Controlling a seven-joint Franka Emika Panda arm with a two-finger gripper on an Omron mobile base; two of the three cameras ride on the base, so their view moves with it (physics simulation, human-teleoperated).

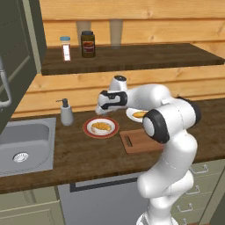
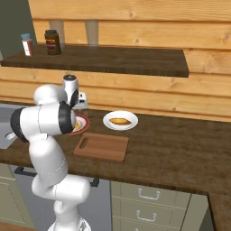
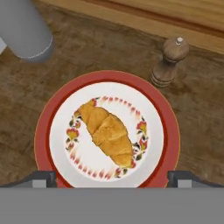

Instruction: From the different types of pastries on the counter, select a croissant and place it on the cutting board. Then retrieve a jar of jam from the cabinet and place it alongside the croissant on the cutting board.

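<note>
Room: we see a kitchen with pale wood-plank walls and a dark wooden counter [image 1: 79, 154] running past a steel sink [image 1: 24, 147].
Landmark: we take the red-rimmed plate [image 1: 101, 128] on the counter as our reference; in the hand view its rim [image 3: 41, 131] circles a white centre with a flower pattern.
Croissant: the croissant [image 3: 107, 133] lies in the middle of that plate, slanted across it, and we also spot it from the left base view [image 1: 101, 127].
Gripper: the gripper [image 3: 111, 178] hangs above the plate, apart from the croissant; its two dark fingertips [image 3: 41, 178] sit spread wide, one at each side of the plate's near rim, with nothing between them.
Cutting board: the cutting board [image 2: 101, 146] lies on the counter just beside the plate, on the side away from the sink, with nothing on it.
Second plate: a white plate [image 2: 120, 121] with another pastry [image 2: 119, 121] sits behind the board, near the red-rimmed plate.
Soap dispenser: a grey soap dispenser [image 1: 66, 113] stands between the plate and the sink.
Pepper mill: a small wooden pepper mill [image 3: 169, 61] stands just beyond the plate, towards the wall.
Shelf: on the shelf [image 1: 132, 59] above the plate we find a dark jar [image 1: 88, 44] and, beside it, a small shaker [image 1: 66, 48] with a blue cap.
</note>
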